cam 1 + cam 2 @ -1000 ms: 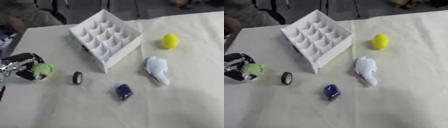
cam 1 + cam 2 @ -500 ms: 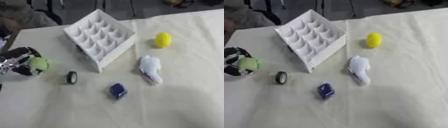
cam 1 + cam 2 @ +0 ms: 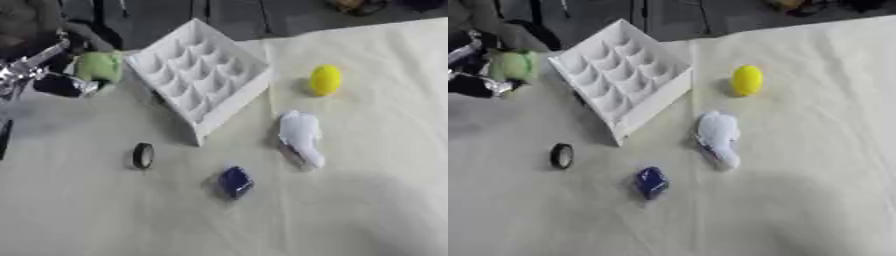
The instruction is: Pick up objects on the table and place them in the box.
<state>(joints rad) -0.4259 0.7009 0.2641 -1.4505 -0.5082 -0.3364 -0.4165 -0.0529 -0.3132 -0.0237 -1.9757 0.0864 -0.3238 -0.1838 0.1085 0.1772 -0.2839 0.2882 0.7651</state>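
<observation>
Our left hand [image 3: 48, 75], fingers curled around the green object [image 3: 98, 67], has lifted from the table's left edge and moved up beside the white box's [image 3: 197, 75] left corner.

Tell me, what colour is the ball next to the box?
Yellow. The ball shows clearly in the left eye view.

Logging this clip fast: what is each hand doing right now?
Left hand: fingers curled round the green object, held up beside the white box.
Right hand: not in view.
</observation>
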